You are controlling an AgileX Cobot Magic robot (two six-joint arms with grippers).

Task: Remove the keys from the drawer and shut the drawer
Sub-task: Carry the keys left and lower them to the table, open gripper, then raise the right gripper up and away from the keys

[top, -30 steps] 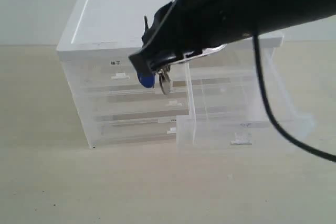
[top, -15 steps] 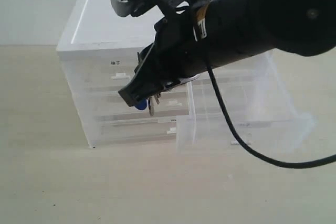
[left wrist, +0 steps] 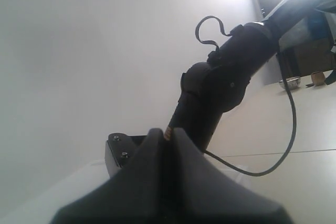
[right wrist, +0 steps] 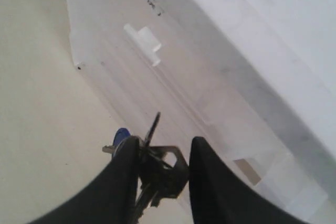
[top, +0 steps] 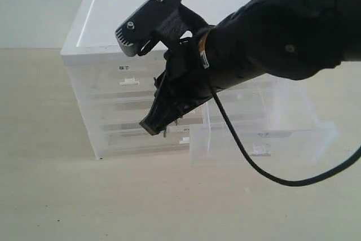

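Fingers (right wrist: 123, 182) of the right gripper (top: 153, 125) were closed on the keys (right wrist: 157, 167), which were held between them, clear of the open drawer (top: 259, 136) near their tips. The bunch was judged light, stiff and slippery, free to swing, and best pinched at the ring.
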